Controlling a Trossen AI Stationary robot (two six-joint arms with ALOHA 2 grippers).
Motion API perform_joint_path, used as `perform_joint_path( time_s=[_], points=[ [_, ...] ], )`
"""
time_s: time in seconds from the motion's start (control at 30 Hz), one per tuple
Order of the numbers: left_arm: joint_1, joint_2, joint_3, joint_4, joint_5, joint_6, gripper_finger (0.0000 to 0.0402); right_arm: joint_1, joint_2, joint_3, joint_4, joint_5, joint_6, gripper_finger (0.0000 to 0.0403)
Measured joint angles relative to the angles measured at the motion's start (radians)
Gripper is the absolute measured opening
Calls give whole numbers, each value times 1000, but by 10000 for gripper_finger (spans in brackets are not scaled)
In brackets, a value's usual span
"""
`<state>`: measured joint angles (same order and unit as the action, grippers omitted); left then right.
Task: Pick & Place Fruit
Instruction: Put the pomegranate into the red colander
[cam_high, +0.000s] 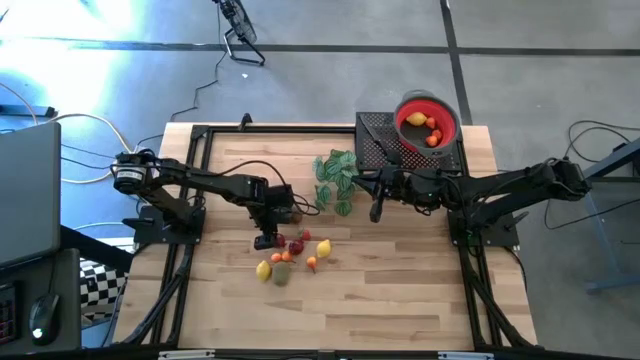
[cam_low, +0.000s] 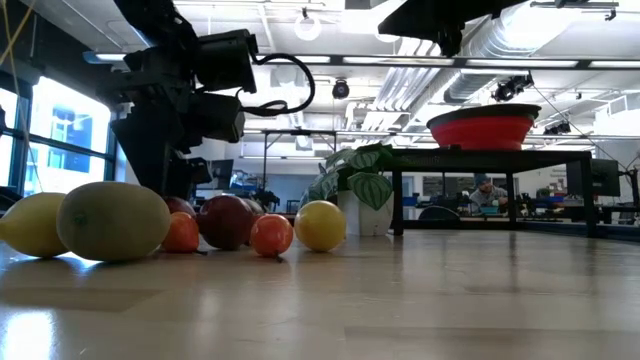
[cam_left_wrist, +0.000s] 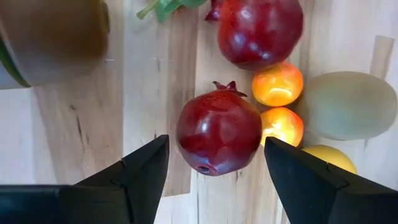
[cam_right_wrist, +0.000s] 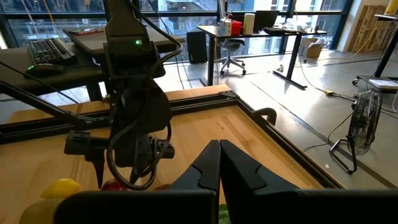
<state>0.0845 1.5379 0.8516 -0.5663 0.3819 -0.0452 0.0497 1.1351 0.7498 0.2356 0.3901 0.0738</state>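
1. Left gripper (cam_left_wrist: 214, 168) hung spread wide just above a dark red pomegranate (cam_left_wrist: 219, 132) in the fruit cluster (cam_high: 290, 255) mid-table — nothing gripped yet.
2. Looked hard, glossy, probably light and slippery; best pinched across the round belly, clear of the crown.
3. Farther off, right gripper (cam_right_wrist: 219, 163) waited clamped shut, empty, near the red bowl (cam_high: 427, 121).

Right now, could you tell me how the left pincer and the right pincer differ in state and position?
The left pincer is open, its fingers either side of a dark red pomegranate in the fruit pile; the right pincer is shut and empty. The left one hangs low over the fruit, while the right one waits beside the leafy sprig, away from the pile. Neither holds anything.
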Motion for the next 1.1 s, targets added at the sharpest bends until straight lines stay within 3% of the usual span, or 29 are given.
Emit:
perform_joint_path(
  time_s=[1.1],
  points=[
    [0, -1, 0, 24, -6, 14, 259, 0, 0, 0, 0, 0, 8, 2]
  ],
)
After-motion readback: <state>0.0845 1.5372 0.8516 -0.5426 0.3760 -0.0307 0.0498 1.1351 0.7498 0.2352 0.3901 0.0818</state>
